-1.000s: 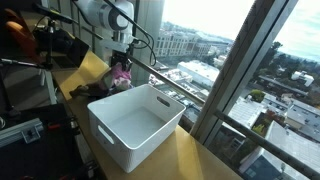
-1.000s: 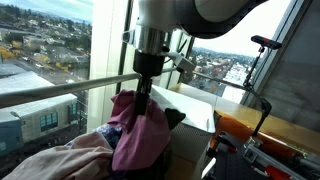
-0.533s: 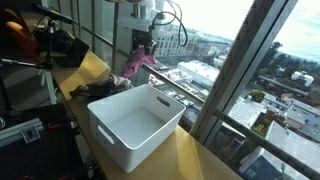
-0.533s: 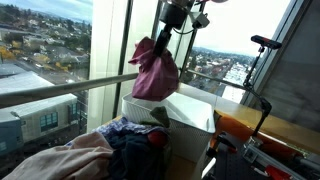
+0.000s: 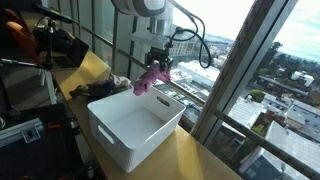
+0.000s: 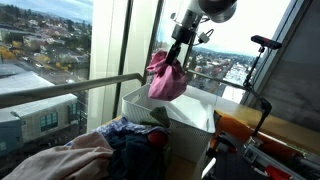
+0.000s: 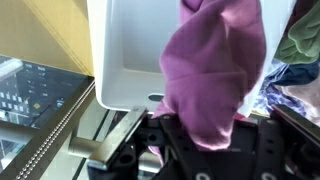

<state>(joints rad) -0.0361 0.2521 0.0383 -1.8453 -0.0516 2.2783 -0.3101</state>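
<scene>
My gripper is shut on a pink cloth, which hangs in the air over the far edge of the white bin. In an exterior view the pink cloth dangles from the gripper just above the white bin. In the wrist view the pink cloth bunches between my jaws and covers much of the white bin below. The fingertips are hidden by the fabric.
A pile of clothes lies on the table beside the bin; the same clothes pile shows left of the bin. A window railing runs behind. Black equipment stands at the far left.
The gripper has carried the pink cloth up off the clothes pile and across toward the white bin, and now holds it higher, over the bin's edge.
</scene>
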